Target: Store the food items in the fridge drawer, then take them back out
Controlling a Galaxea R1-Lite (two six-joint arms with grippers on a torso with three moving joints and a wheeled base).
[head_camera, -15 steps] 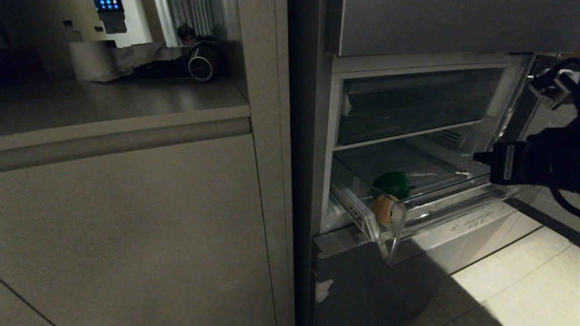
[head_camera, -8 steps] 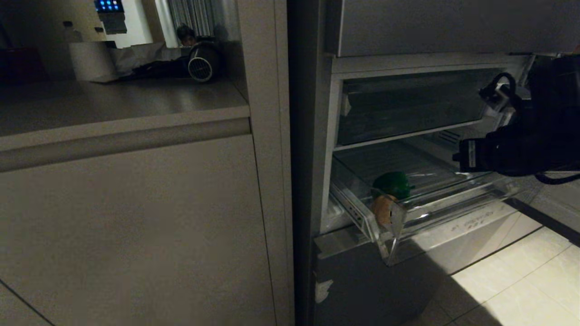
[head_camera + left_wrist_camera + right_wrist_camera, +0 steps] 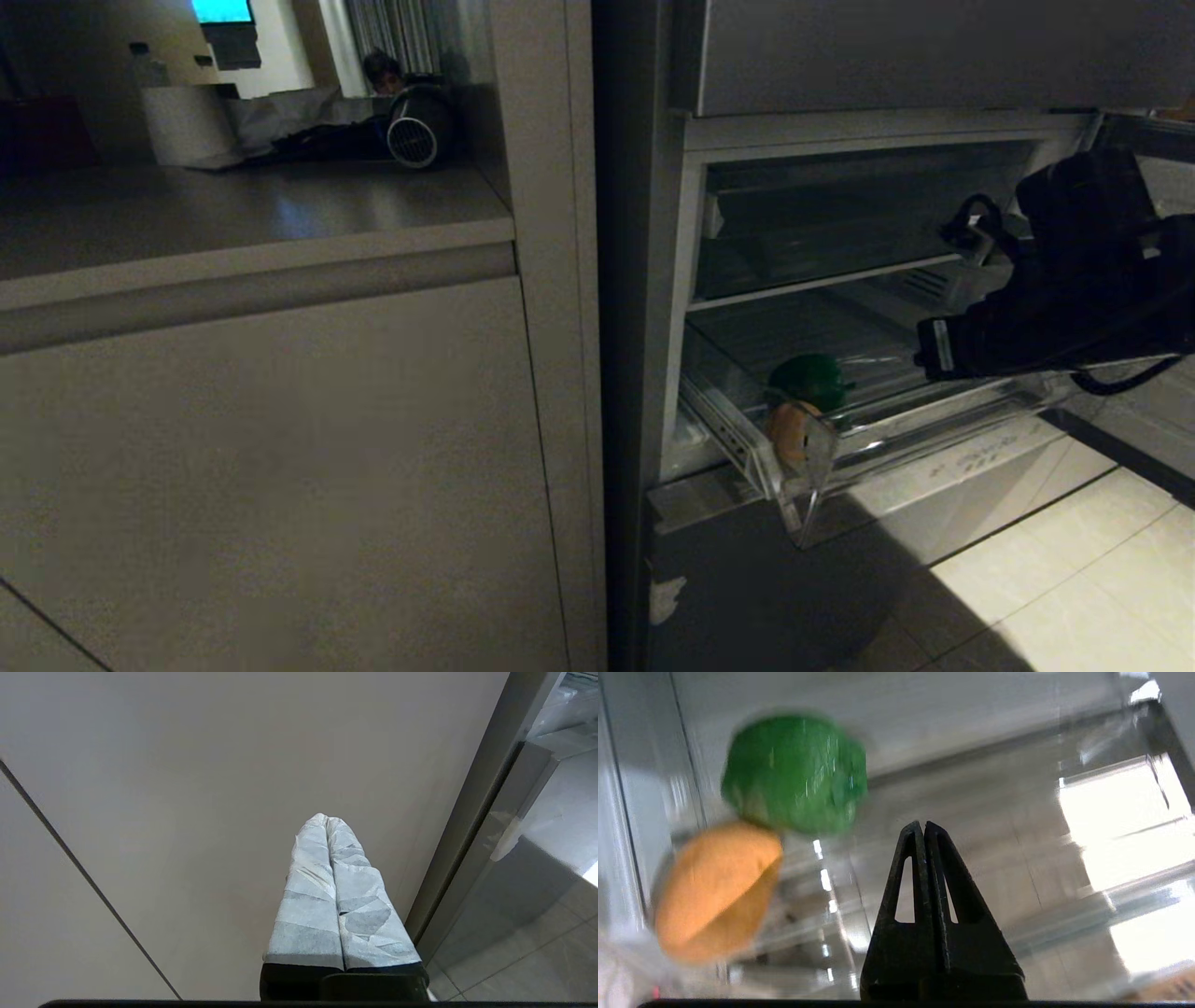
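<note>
The clear fridge drawer (image 3: 934, 434) stands pulled out of the open fridge. A tan potato-like lump (image 3: 789, 431) lies at its left front corner, with a green pepper (image 3: 808, 381) just behind it. My right gripper (image 3: 926, 360) reaches in from the right above the drawer, apart from both items. In the right wrist view its black fingers (image 3: 923, 826) are shut and empty over the drawer floor (image 3: 1008, 826), with the pepper (image 3: 796, 772) and the lump (image 3: 714, 889) ahead and to one side. My left gripper (image 3: 327, 820), wrapped in pale tape, is shut and parked by a beige cabinet panel.
A beige cabinet (image 3: 280, 467) with a countertop (image 3: 233, 215) fills the left; a paper roll (image 3: 187, 126) and a small round fan (image 3: 415, 131) sit at its back. A second clear bin (image 3: 840, 215) sits above the drawer. Tiled floor (image 3: 1074, 560) lies at the lower right.
My right arm has swung in from the right edge, leftward and lower, over the open drawer toward the food items. The food items, the drawer and the left arm have not moved.
</note>
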